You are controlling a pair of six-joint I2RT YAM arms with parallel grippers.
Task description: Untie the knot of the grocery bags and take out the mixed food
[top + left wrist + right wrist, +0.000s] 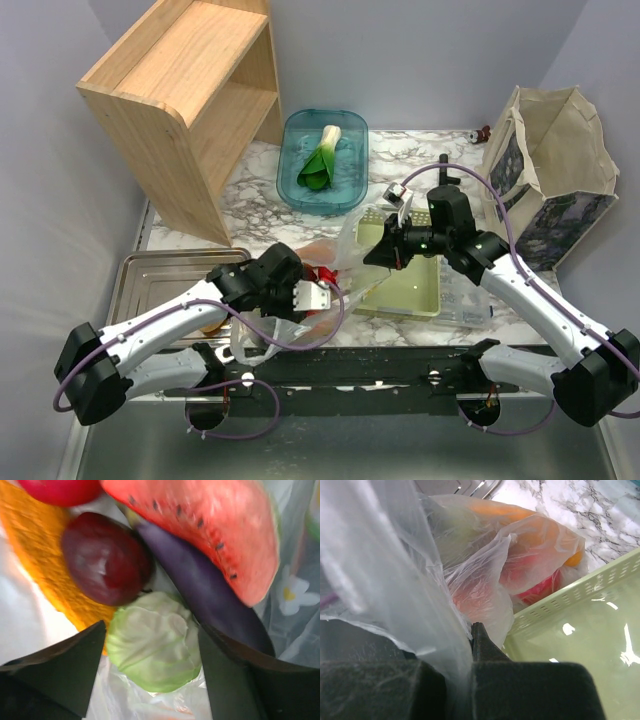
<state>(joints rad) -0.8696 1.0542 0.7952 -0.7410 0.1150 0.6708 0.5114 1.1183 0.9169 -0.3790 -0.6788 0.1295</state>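
Bright, even light; both wrist views soft and blurred close-up.

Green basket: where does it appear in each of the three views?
Top external: the green basket lies just right of centre.
Left wrist: not in it.
Right wrist: the green basket fills the lower right.
Shared landmark: the grocery bag, visible in all three views.

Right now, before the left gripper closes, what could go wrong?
1. The left gripper stands open barely wider than the cabbage, with apple and eggplant close beside it: closing could clip them or slip off.
2. The right gripper is shut on one thin fold of the grocery bag, which might slip or tear.
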